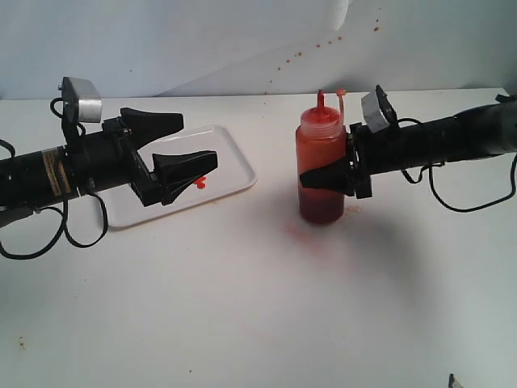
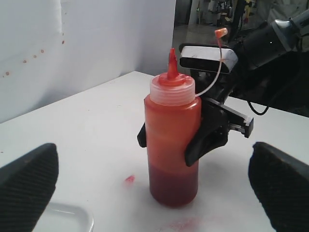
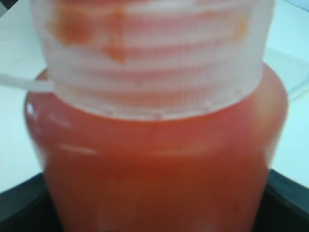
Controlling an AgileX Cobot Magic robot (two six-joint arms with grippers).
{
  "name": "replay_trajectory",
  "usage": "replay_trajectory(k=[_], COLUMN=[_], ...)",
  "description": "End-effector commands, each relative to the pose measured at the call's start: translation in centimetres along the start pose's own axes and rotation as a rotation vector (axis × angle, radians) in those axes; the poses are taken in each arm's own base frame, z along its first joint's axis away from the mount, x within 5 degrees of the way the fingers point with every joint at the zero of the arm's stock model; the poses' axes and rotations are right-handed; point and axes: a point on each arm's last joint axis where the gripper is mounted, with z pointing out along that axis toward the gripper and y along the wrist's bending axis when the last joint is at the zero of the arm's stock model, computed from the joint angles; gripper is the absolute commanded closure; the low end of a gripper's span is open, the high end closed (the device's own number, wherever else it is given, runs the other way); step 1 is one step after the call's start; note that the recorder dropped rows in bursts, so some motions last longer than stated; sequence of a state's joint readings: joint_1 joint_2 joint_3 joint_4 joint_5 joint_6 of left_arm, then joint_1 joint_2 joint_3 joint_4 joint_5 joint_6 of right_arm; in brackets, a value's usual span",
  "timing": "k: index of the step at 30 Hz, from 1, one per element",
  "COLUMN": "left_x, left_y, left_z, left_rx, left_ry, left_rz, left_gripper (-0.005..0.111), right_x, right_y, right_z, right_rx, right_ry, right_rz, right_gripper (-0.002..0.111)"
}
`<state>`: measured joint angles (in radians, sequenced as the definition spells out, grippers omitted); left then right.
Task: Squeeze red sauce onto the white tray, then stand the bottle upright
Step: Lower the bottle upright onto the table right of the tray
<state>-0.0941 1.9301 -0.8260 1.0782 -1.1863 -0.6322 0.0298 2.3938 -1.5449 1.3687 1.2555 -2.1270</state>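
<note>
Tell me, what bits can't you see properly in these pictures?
- Exterior view: the left gripper covers part of the tray and maybe some sauce.
- Exterior view: the far finger of the right gripper is behind the bottle.
- Left wrist view: the bottom edge cuts off all but a tray corner; no sauce shows.
- Right wrist view: the bottle fills the blurry picture; nozzle and base are cut off.

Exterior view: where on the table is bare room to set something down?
Free: the foreground table in front of the white tray and bottle, and the far strip behind them. Crowded: over the tray, where the open left gripper hangs.
</note>
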Motion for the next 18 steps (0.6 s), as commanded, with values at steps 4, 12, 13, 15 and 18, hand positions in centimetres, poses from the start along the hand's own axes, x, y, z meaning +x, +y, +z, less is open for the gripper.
replay_trajectory(k=[4, 12, 13, 15, 18], left_x=[-0.4, -0.4, -0.4, -0.4, -0.4], left_y=[0.1, 0.1, 0.1, 0.1, 0.1], left_z=[0.0, 0.0, 0.0, 0.0, 0.0], left_rx=[-0.007, -0.007, -0.007, -0.007, -0.007], left_ry=[-0.021, -0.021, -0.021, -0.021, -0.021], left_rz=[0.016, 0.016, 0.016, 0.016, 0.016], left_gripper=[0.002, 0.002, 0.002, 0.002, 0.002], right_x=[1.4, 0.9, 1.0, 1.2, 1.2], right_y=[2.2, 3.0, 3.0, 3.0, 3.0], right_z=[1.5, 1.1, 1.2, 1.2, 1.2], right_rx=[-0.1, -0.111, -0.112, -0.114, -0.114], right_ry=[0.145, 0.161, 0.161, 0.162, 0.17], right_rz=[-0.037, -0.046, -0.043, -0.038, 0.003], right_gripper=[0.108, 0.108, 0.108, 0.108, 0.108])
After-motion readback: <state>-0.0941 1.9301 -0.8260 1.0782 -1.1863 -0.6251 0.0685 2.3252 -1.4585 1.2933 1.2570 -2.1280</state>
